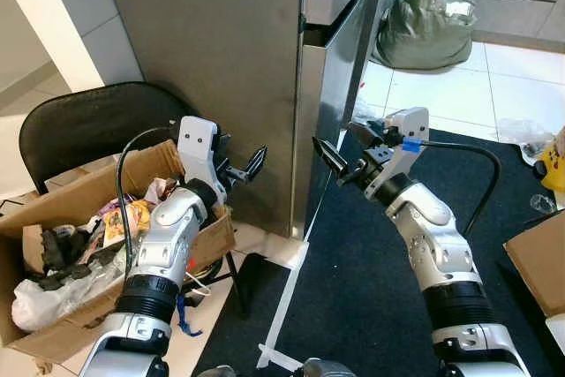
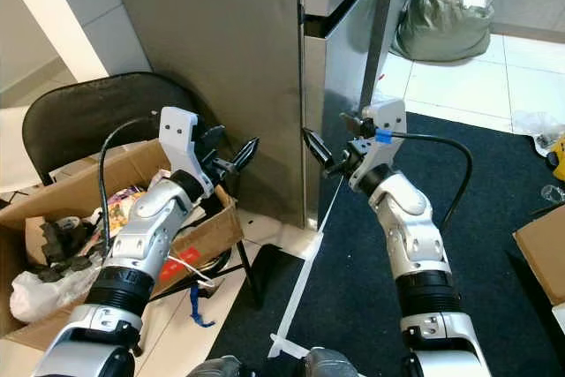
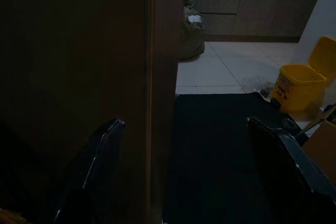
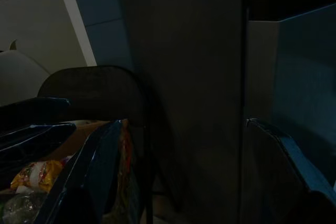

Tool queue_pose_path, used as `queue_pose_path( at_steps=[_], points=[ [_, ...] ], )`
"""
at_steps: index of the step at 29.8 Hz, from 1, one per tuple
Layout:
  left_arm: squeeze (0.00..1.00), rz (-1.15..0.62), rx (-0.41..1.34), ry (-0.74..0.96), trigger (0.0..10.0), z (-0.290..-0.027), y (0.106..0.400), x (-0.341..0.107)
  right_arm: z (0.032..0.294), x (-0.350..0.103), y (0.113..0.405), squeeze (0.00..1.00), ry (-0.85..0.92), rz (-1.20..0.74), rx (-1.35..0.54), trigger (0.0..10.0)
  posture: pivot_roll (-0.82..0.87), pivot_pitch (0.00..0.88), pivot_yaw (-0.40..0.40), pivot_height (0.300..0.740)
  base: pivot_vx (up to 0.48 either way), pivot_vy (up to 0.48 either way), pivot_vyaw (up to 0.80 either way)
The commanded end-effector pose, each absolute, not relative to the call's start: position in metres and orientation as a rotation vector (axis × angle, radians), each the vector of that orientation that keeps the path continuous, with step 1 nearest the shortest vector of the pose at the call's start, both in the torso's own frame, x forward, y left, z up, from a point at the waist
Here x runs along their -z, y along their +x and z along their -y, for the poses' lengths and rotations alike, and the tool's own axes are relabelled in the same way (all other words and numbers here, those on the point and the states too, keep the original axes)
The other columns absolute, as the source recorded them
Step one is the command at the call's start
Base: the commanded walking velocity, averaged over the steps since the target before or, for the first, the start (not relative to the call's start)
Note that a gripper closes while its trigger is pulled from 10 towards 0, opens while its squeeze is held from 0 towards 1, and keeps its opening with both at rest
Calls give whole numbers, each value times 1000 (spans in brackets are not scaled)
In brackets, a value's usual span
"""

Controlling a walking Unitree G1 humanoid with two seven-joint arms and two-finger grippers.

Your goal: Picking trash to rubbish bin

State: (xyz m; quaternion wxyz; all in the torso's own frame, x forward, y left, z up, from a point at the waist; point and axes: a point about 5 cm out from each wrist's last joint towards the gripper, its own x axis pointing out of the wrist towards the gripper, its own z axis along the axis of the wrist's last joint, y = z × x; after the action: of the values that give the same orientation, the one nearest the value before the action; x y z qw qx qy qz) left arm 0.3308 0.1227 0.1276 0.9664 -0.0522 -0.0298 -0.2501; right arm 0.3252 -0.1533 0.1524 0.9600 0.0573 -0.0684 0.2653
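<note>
2 grippers up by the fridge, both holding nothing.
The left gripper point(image 1: 250, 165) and right gripper point(image 1: 338, 154) are wide open; the trash point(image 1: 124, 221) sits in the cardboard box point(image 1: 53, 335) on the black chair point(image 1: 88, 121).

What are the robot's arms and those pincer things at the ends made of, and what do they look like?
Both arms are jointed silver shells with ribbed black bands near the elbows. Each wrist carries a white block, and a black cable loops from it back along the arm. The left gripper and the right gripper each have two long black fingers. A strip of blue tape marks the right wrist.
</note>
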Motion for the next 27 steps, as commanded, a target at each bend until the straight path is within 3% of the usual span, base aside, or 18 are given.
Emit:
queue_pose_path(
  at_steps=[1,4,18,27],
  points=[
    [0,58,498,-104,10000,-124,331,-127,151,-153,325,0,113,136,-549,10000,-54,0,27,740,0,0,0],
    [0,59,513,-91,10000,-123,330,-127,150,-153,325,0,112,136,-550,10000,-54,0,27,740,0,0,0],
    [0,54,531,-90,10000,-120,329,-127,150,-154,325,0,108,135,-552,10000,-57,0,27,740,0,-462,0],
    [0,54,522,-104,10000,-120,329,-127,150,-153,325,0,108,133,-551,10000,-57,0,28,740,0,0,0]
  ],
)
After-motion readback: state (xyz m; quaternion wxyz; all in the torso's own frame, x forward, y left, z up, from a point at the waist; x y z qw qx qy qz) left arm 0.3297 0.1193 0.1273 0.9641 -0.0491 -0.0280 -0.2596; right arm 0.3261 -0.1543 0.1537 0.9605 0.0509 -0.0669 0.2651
